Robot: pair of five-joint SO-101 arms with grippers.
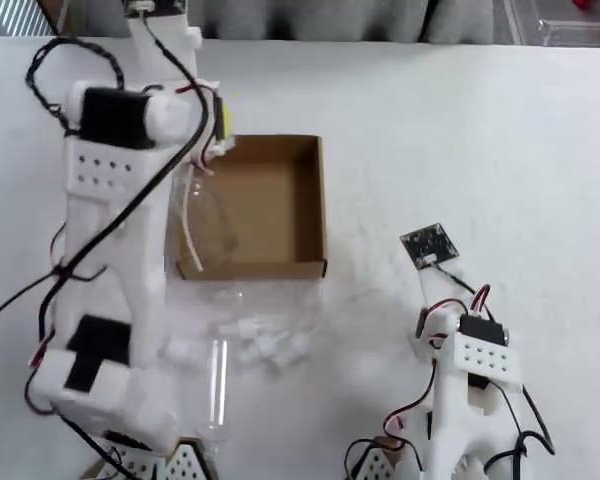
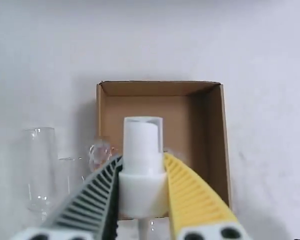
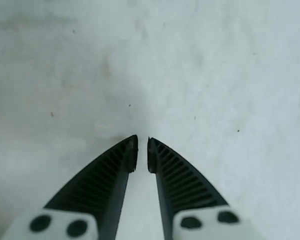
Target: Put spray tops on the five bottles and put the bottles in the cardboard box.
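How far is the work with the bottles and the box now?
Done: nothing sure; the cardboard box looks empty. In hand: the left gripper holds a spray top over the box. Left: clear bottles and loose tops lie on the table.

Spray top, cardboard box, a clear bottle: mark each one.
spray top (image 2: 142,162), left wrist view, on its white collar.
cardboard box (image 1: 275,200), high view, on its bare floor.
clear bottle (image 2: 40,165), left wrist view, on its side wall.
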